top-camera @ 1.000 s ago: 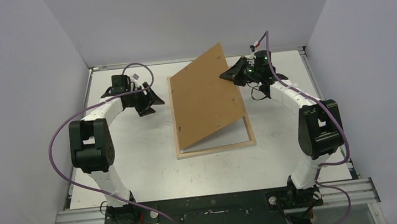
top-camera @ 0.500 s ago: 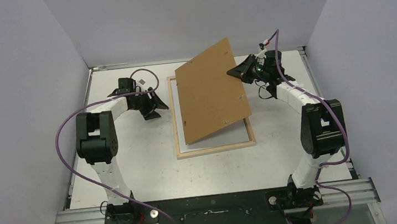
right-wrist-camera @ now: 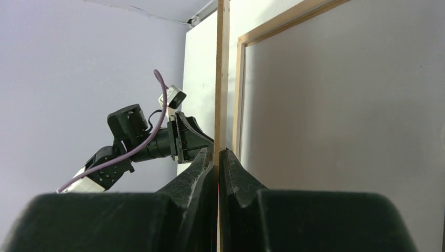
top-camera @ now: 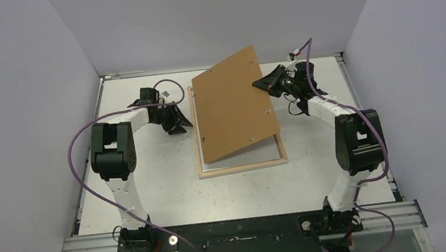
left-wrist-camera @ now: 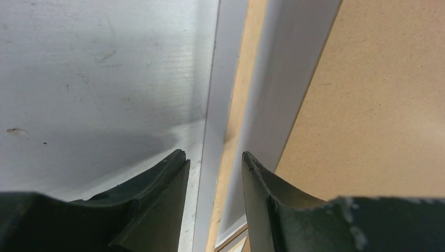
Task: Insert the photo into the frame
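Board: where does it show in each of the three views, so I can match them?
Top external: board in the middle, tilted over the frame, its far right edge pinched by the right tool.
Left wrist: board fills the right side.
Right wrist: board edge-on, a thin vertical strip at centre, rising out of the shut tool.
Shared landmark: the frame's pale wood rim, seen in all three.

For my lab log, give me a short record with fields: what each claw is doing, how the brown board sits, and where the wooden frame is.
Frame: pale wood-rimmed rectangular frame, flat on the white table
Right claw: shut on the edge of the plain brown hardboard sheet
Sheet pose: tilted above the frame, right side higher
Left claw: open, holding nothing, beside the frame's left rim
Photo: cannot be made out
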`<state>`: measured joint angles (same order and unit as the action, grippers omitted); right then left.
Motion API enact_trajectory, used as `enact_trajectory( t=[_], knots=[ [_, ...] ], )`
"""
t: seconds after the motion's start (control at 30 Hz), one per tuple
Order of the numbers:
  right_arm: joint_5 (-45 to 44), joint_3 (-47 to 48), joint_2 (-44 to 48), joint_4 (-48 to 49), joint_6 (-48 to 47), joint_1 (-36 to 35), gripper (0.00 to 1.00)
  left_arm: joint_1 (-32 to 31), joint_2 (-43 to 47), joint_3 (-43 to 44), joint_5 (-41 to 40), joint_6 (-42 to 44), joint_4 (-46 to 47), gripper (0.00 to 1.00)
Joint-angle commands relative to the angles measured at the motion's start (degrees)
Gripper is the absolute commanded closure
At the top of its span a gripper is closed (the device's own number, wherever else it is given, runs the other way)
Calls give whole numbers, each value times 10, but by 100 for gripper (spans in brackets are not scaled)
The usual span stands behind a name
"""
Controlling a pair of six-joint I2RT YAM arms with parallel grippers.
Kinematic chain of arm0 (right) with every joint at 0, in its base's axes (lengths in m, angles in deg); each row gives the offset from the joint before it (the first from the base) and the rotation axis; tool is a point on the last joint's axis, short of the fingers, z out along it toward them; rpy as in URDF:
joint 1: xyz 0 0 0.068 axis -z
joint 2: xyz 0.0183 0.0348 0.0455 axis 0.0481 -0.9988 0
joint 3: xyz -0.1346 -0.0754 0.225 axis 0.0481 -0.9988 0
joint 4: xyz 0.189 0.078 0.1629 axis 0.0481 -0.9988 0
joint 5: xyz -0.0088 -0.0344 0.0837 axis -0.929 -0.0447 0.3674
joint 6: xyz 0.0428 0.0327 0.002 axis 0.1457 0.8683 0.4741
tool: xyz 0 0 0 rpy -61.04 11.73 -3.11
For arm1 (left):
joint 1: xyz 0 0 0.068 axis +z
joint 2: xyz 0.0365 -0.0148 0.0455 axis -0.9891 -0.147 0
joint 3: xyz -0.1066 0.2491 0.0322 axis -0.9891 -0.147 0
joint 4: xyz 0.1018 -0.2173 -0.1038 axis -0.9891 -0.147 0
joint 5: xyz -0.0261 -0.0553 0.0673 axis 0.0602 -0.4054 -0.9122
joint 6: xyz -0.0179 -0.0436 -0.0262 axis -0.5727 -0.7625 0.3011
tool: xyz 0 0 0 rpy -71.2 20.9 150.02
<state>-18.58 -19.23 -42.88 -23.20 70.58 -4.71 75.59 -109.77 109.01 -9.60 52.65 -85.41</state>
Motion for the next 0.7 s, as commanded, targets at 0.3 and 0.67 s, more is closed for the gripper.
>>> enact_trajectory(
  t=[0.3, 0.67],
  knots=[
    [-5, 10, -18, 51, 22, -17, 100, -4, -27, 28, -6, 12, -12, 64],
    [-19, 5, -23, 26, -1, -17, 100, -6, -37, 30, -2, 14, -15, 66]
  ],
)
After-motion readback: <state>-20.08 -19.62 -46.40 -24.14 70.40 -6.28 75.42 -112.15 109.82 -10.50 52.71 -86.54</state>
